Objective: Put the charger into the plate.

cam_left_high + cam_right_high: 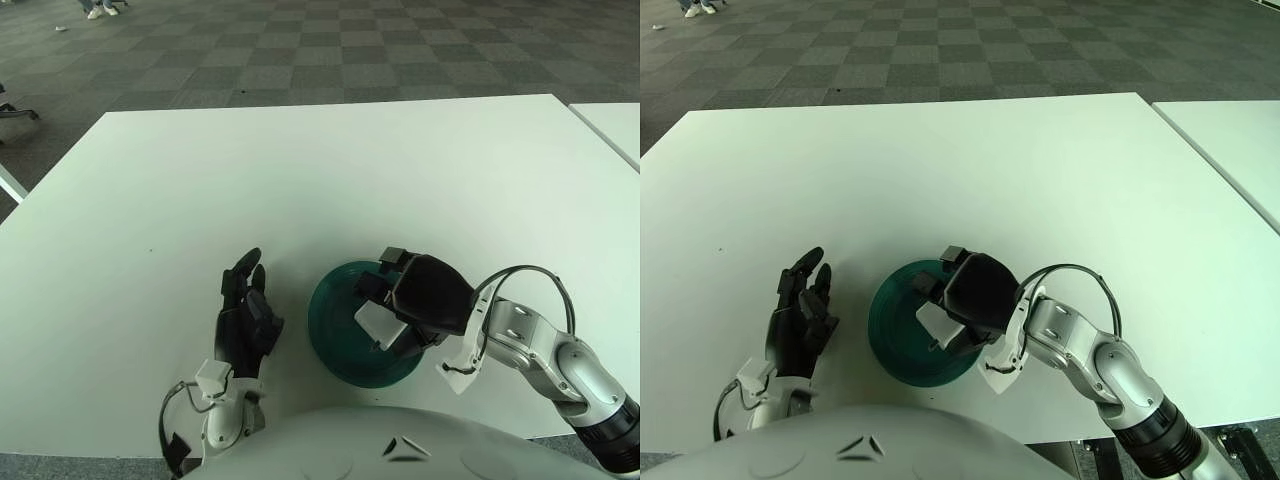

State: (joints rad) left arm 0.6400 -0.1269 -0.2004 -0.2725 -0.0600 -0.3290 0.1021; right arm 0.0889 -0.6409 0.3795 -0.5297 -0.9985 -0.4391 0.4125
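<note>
A dark green plate (pixel 326 325) sits on the white table near its front edge. My right hand (pixel 392 305) hovers over the plate's right half, with its fingers curled around a small white charger (pixel 378 323). The charger is low over the plate's inside; I cannot tell whether it touches the plate. The same grasp shows in the right eye view (pixel 938 322). My left hand (pixel 246 305) shows to the left of the plate, fingers spread and holding nothing.
The white table (pixel 300 180) stretches far back and to both sides. A second white table (pixel 615 125) stands at the far right across a narrow gap. Checkered carpet floor lies beyond.
</note>
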